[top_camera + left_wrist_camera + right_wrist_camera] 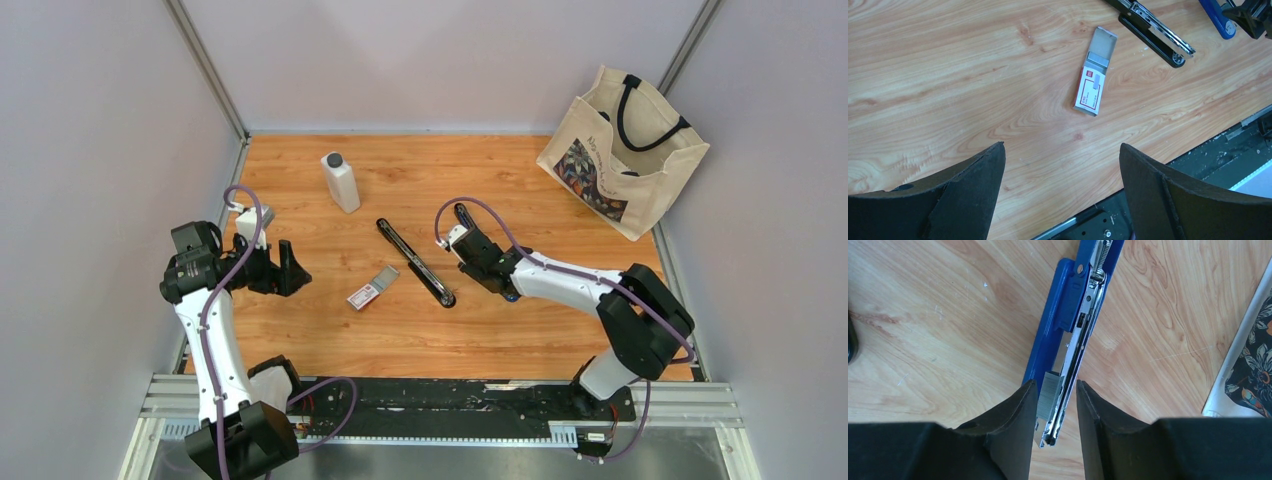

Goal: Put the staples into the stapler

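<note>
The staples box [372, 288], white and red with its grey tray slid out, lies flat at mid-table; it also shows in the left wrist view [1093, 80]. A blue stapler [1068, 315] lies opened, its metal channel bare. A grey strip of staples [1048, 395] leans between the blue base and the channel, against my right gripper's left finger. My right gripper [1055, 385] [460, 236] straddles strip and channel with jaws narrowly apart. A black stapler [415, 262] lies opened flat beside the box. My left gripper [1062, 146] [292, 265] hovers wide open and empty, left of the box.
A white bottle [341, 182] stands at the back left. A canvas tote bag [622, 150] stands at the back right, its edge well apart from the blue stapler in the right wrist view [1248, 355]. A metal rail [450, 400] runs along the table's near edge.
</note>
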Motion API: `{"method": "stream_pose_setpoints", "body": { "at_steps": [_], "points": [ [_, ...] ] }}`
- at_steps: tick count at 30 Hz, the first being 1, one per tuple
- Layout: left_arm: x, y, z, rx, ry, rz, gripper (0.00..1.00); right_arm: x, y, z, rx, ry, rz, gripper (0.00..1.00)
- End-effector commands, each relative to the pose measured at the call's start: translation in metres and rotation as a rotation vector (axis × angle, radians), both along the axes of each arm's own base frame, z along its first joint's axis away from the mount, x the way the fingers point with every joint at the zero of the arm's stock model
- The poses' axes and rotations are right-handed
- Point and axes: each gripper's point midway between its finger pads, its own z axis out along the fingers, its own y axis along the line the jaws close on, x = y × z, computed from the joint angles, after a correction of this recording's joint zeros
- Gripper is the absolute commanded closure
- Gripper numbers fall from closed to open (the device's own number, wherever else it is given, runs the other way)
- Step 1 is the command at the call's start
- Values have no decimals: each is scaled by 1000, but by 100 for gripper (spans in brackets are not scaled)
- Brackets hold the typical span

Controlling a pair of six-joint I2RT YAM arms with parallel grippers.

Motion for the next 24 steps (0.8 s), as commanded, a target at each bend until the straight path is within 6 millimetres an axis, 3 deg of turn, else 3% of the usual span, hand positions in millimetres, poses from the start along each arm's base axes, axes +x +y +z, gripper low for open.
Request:
{"method": "stream_pose_setpoints", "body": {
  "at_steps": [1, 12, 24],
  "points": [
    [3, 1, 3, -4, -26, -5, 8, 2, 1, 1, -18, -12, 11, 61],
    [3, 1, 2, -8, -16, -5, 8, -5, 1, -13, -80, 17, 39, 63],
    [3, 1, 2, -6, -16, -4, 8, -2, -2, -14, -104, -3, 32, 67]
  ]
}}
